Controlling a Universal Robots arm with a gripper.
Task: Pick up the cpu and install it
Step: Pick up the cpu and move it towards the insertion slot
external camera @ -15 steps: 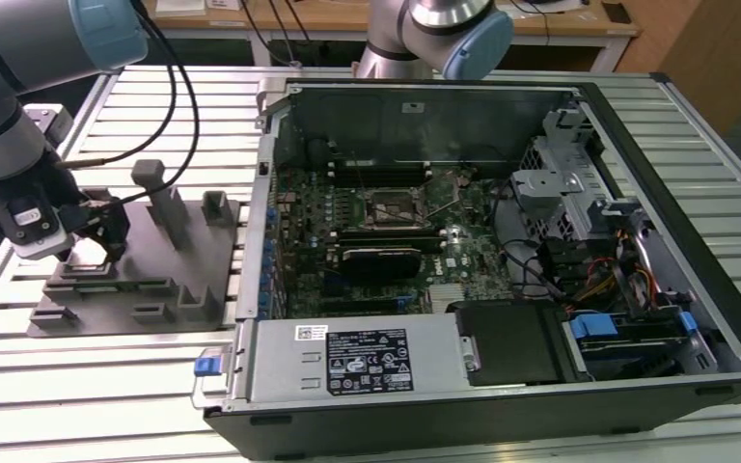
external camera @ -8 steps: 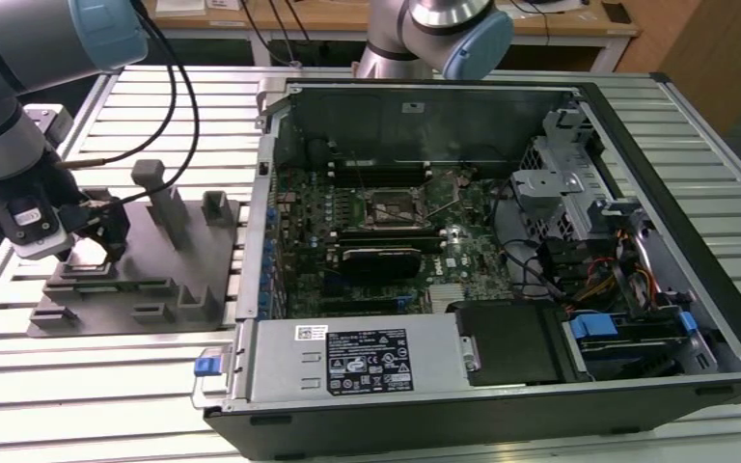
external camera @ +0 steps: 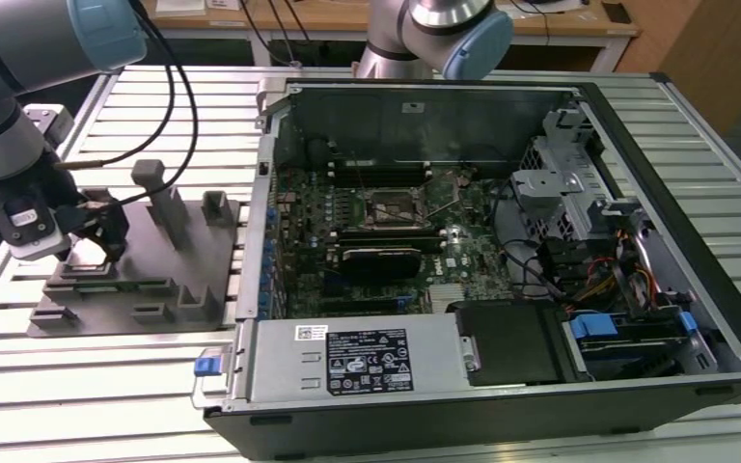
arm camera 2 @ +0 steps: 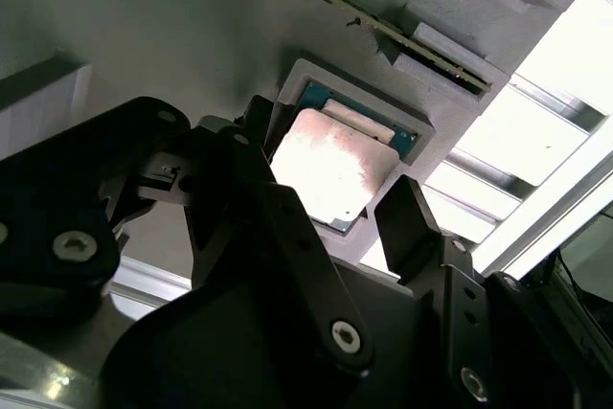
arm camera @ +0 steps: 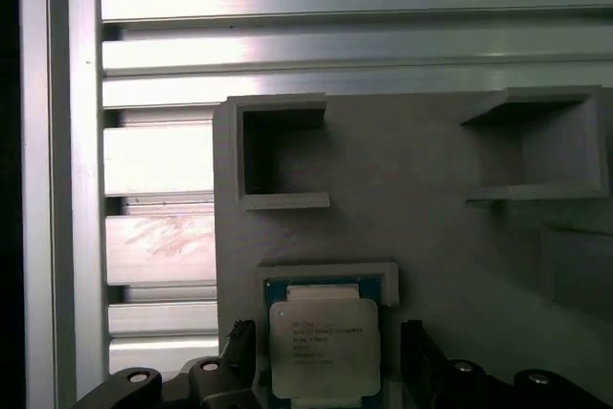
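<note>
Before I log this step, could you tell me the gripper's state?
Gripper: open, straddling the cpu in its grey tray, not gripping it.

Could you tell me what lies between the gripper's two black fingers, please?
The square silver-topped cpu, lying in the grey fixture's recess, as both wrist views show.

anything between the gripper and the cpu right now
Nothing visible. The cpu lies in its recess in the grey holder, top uncovered. The gripper hangs right over it, its open jaws on either side of it with a gap showing on both sides.
</note>
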